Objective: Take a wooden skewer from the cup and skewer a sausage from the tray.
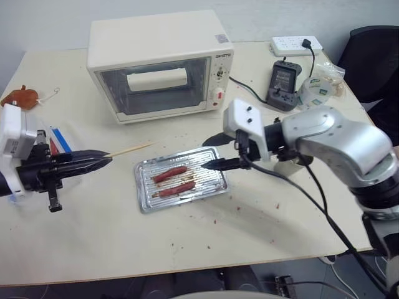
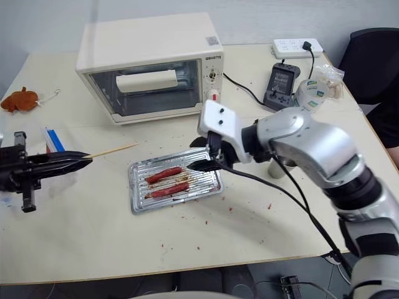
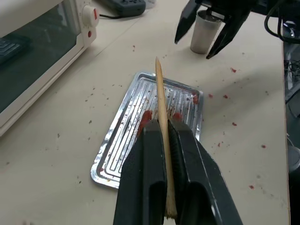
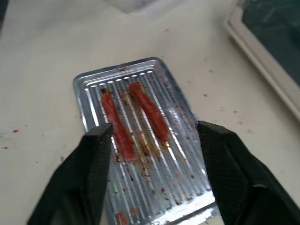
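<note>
My left gripper hovers left of the tray, shut on the wooden skewer, whose pointed end sticks out toward the tray. The wrist view shows the skewer clamped between the fingers. The silver tray lies mid-table with two reddish-brown sausages side by side. My right gripper hangs over the tray's right end, open and holding nothing. Below it are the tray and a sausage. The steel cup stands behind my right arm.
A cream toaster oven stands behind the tray. A black device, a power strip and a clear bag with a green label sit at the back right. A brown toy lies far left. Red crumbs dot the table.
</note>
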